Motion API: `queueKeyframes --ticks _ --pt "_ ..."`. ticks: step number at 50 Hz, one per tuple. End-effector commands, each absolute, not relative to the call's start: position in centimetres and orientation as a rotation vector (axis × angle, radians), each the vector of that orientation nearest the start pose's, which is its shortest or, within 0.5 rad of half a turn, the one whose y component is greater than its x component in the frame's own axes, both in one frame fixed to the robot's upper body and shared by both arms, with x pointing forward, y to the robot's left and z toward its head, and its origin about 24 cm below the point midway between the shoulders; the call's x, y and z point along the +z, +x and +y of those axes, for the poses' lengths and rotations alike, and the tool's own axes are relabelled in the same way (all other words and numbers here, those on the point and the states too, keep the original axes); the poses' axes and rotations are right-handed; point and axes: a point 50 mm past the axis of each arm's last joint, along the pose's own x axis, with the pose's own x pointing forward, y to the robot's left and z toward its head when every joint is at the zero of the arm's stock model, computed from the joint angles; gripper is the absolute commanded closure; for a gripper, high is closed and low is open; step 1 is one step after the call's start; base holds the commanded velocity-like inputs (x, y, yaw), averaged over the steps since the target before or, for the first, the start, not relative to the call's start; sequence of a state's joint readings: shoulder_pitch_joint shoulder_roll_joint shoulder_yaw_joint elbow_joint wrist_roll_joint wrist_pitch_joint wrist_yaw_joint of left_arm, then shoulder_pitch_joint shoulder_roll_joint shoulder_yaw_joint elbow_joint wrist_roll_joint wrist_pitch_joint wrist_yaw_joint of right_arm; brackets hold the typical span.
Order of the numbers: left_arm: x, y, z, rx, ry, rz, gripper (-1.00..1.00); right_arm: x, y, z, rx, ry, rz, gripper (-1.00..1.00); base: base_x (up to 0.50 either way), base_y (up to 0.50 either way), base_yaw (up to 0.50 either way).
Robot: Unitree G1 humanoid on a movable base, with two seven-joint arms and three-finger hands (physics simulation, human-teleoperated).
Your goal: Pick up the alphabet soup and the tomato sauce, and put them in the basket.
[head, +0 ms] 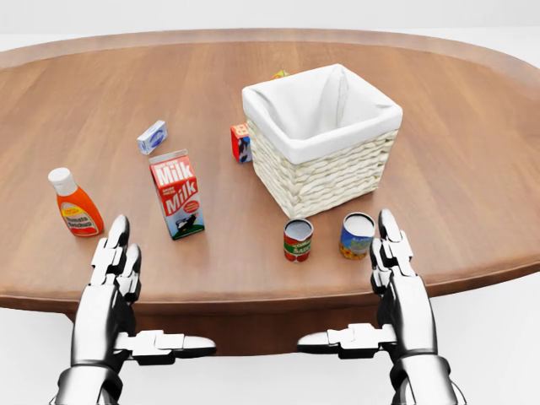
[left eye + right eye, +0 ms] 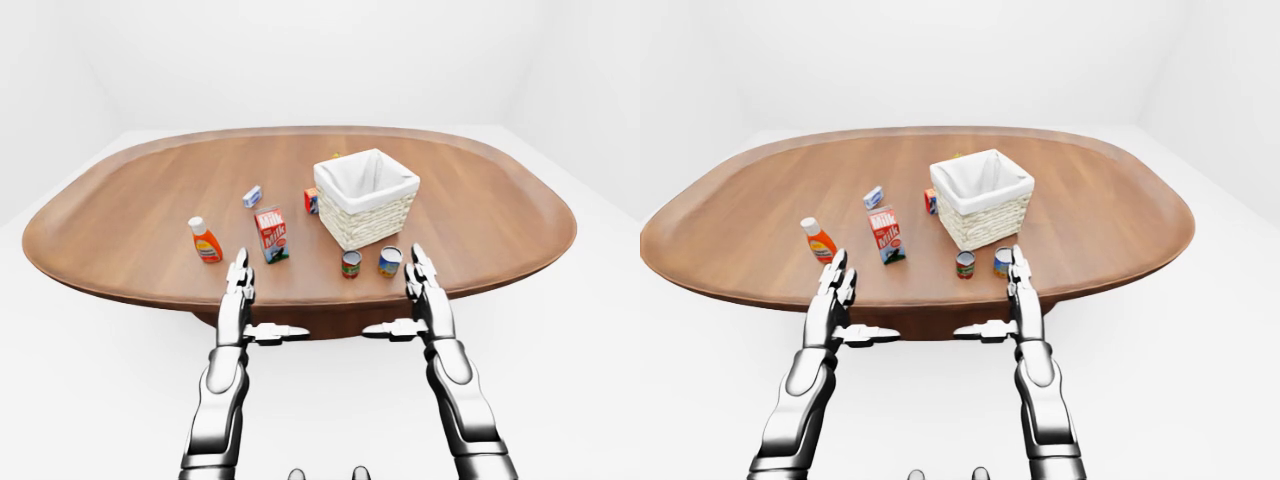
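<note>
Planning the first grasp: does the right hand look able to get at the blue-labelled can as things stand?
Probably yes. The right hand is open beside the blue-labelled can, nothing between them; the red-labelled can and basket stand clear.

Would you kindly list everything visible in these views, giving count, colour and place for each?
table: one, brown wood, oval, fills the head view
basket: one, pale wicker with white lining, right of centre, looks empty
red-labelled can: one, red and green label, upright, below the basket
blue-labelled can: one, blue and yellow label, upright, right of the first can
milk carton: one, red with white lettering, upright, left of the cans
orange bottle: one, orange with white cap, far left
small blue box: one, blue and white, above the milk carton
small red box: one, red, against the basket's left side
yellow item: one, mostly hidden behind the basket
left hand: one, silver, open, lower left
right hand: one, silver, open, beside the blue-labelled can
</note>
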State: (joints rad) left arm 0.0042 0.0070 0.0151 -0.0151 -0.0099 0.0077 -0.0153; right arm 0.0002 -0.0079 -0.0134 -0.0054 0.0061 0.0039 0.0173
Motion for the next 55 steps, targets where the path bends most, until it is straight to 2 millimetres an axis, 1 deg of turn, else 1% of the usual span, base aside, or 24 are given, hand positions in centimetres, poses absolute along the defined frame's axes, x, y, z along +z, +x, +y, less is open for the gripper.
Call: queueKeyframes --ticks 1,9,10,11,12,13,14,15,16,17,18,19,24,29,34,55 --pt "4.7 25.1 16.0 0.001 -0.007 -0.013 -1.00 4.5 25.4 -15.8 0.015 -0.008 -0.005 -1.00 0.00 0.00 0.00" --pt "4.7 25.1 16.0 0.000 -0.003 -0.011 -1.00 4.5 25.3 -15.8 0.016 -0.009 -0.005 -1.00 0.00 0.00 0.00" --pt "4.7 25.1 16.0 -0.001 -0.002 -0.011 -1.00 4.6 25.3 -15.8 0.015 -0.010 -0.006 -1.00 0.00 0.00 0.00" --pt "5.5 24.7 16.2 0.005 -0.006 -0.028 -1.00 5.5 24.9 -15.6 0.029 -0.008 -0.038 -1.00 0.00 0.00 0.00" --pt "12.1 21.6 17.3 0.075 -0.007 -0.293 -1.00 11.3 22.4 -15.0 0.027 -0.072 -0.257 -1.00 0.00 0.00 0.00" --pt "16.3 18.9 17.7 0.064 -0.042 -0.488 -1.00 14.9 20.6 -14.5 0.051 -0.067 -0.420 -1.00 0.00 0.00 0.00" --pt "19.8 15.9 18.1 0.053 -0.093 -0.671 -1.00 17.9 18.8 -13.8 0.096 -0.100 -0.567 -1.00 0.00 0.00 0.00" --pt "20.6 14.4 19.3 0.033 -0.190 -0.667 -1.00 21.1 16.2 -12.7 0.132 -0.171 -0.747 -1.00 0.00 0.00 0.00" --pt "20.6 13.5 19.8 -0.003 -0.210 -0.590 -1.00 22.2 15.3 -12.3 0.135 -0.186 -0.815 -1.00 0.00 0.00 0.00" --pt "20.1 12.3 20.3 -0.029 -0.167 -0.510 -1.00 22.3 14.9 -11.8 0.106 -0.187 -0.818 -1.00 0.00 0.00 0.00" --pt "19.7 12.2 20.3 -0.002 -0.133 -0.445 -1.00 22.1 14.8 -11.5 0.106 -0.208 -0.805 -1.00 0.00 0.00 0.00" --pt "19.9 12.4 20.4 0.031 -0.121 -0.452 -1.00 22.1 14.7 -11.3 0.107 -0.248 -0.798 -1.00 0.00 0.00 0.00" --pt "21.0 12.9 20.3 0.040 -0.179 -0.548 -1.00 22.3 14.7 -11.4 0.101 -0.198 -0.818 -1.00 0.00 0.00 0.00" --pt "21.0 13.0 20.3 0.032 -0.197 -0.550 -1.00 22.2 14.6 -11.3 0.102 -0.210 -0.815 -1.00 0.00 0.00 0.00" --pt "20.9 13.0 20.3 0.029 -0.190 -0.528 -1.00 22.1 14.6 -11.4 0.111 -0.182 -0.811 -1.00 0.04 0.02 0.00" --pt "20.8 12.9 20.4 0.027 -0.195 -0.509 -1.00 21.8 14.9 -11.8 0.091 -0.173 -0.793 -1.00 0.49 0.22 0.00"
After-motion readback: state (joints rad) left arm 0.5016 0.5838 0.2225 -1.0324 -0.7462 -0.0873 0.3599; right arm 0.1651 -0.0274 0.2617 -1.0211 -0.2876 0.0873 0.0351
